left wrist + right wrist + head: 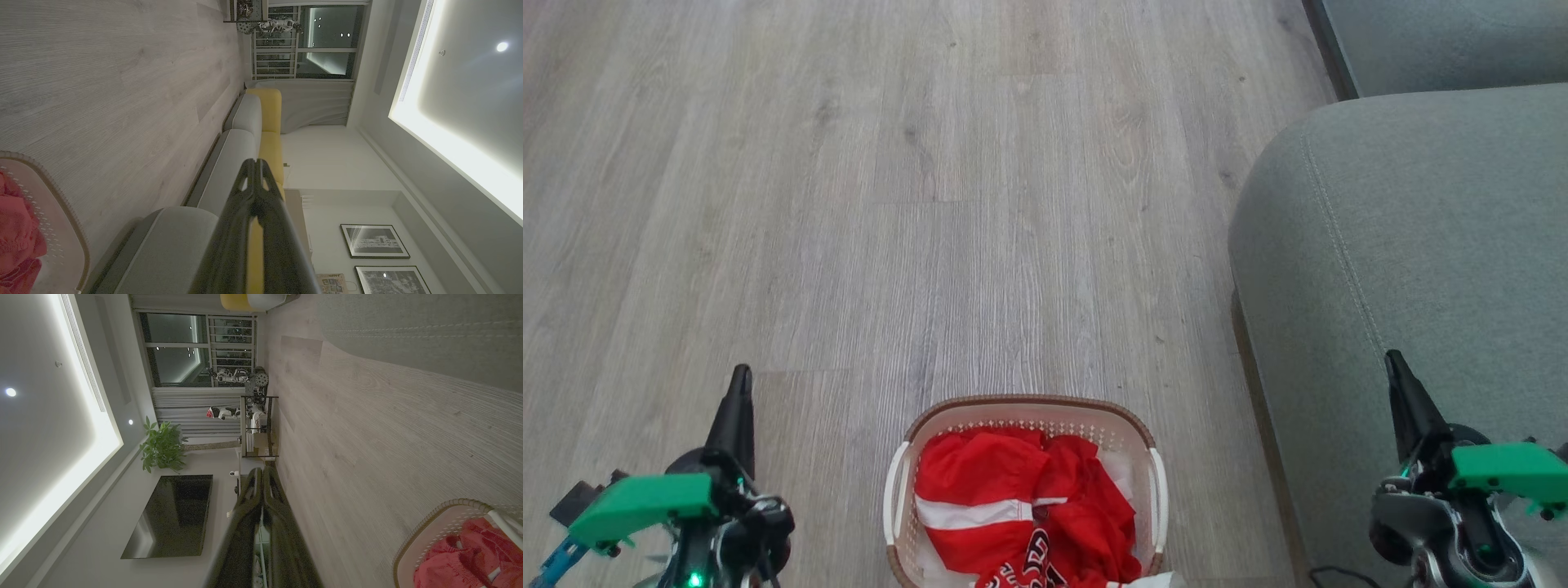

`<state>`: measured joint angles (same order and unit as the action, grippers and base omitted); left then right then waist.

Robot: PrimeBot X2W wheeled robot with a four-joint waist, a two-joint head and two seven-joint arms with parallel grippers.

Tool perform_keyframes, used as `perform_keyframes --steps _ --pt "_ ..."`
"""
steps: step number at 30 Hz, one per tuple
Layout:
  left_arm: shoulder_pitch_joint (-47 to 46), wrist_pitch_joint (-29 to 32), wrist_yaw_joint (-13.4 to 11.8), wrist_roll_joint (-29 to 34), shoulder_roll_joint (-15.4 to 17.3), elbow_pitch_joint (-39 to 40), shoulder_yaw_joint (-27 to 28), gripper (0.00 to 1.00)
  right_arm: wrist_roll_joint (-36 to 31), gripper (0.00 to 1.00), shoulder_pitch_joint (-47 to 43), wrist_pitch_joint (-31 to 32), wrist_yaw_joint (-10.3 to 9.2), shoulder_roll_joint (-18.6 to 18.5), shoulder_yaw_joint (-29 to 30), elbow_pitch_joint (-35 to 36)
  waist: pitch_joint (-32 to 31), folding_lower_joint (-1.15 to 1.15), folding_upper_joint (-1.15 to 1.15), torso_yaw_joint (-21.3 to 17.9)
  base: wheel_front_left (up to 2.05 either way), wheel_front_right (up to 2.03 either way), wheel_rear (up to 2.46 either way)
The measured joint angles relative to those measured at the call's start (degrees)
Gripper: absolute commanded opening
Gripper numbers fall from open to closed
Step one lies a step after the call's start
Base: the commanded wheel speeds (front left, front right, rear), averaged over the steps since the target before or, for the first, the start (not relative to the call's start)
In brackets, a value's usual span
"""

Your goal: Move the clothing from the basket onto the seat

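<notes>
We judge the first step not yet begun: the clothing (980, 478) lies in the basket (1021, 402) at six o'clock, the seat (1421, 245) at three. Our left gripper (739, 388) and right gripper (1398, 380) are closed, empty; next, one must open and descend.

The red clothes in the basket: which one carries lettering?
The bright red garment at the head view's bottom edge; the other red garment bears a broad white stripe instead.

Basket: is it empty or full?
Not empty: crumpled bright red clothing lies inside the oval cream plastic basket with the brown rim.
</notes>
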<state>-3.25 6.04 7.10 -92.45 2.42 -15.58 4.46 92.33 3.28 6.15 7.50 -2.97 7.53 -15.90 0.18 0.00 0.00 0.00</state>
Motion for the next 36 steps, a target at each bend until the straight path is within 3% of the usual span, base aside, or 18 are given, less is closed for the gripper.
perform_keyframes --steps 20,21,26,36 --pt "0.0 0.0 0.0 0.0 0.0 0.0 0.0 0.0 0.0 0.0 0.0 0.0 0.0 0.0 0.0 0.0 0.0 0.0 0.0 0.0 0.0 0.0 0.0" --pt "0.1 -0.1 0.0 0.0 0.0 -0.4 -0.1 1.0 0.0 1.0 -0.1 0.0 0.0 0.0 -0.1 -0.4 0.0 0.0 0.0 0.0 0.0 0.0 0.0" --pt "3.3 -0.2 -0.1 0.0 -0.6 -4.0 -0.3 1.0 0.0 1.0 -3.2 0.0 0.0 0.0 -0.4 -3.9 0.0 0.0 0.0 0.0 0.0 0.0 0.0" --pt "3.5 -1.7 -0.1 0.0 -0.6 -2.9 -1.3 1.0 -0.1 1.0 -3.5 -0.4 0.0 0.0 -0.7 -2.3 0.0 0.0 0.0 0.0 0.0 0.0 0.0"
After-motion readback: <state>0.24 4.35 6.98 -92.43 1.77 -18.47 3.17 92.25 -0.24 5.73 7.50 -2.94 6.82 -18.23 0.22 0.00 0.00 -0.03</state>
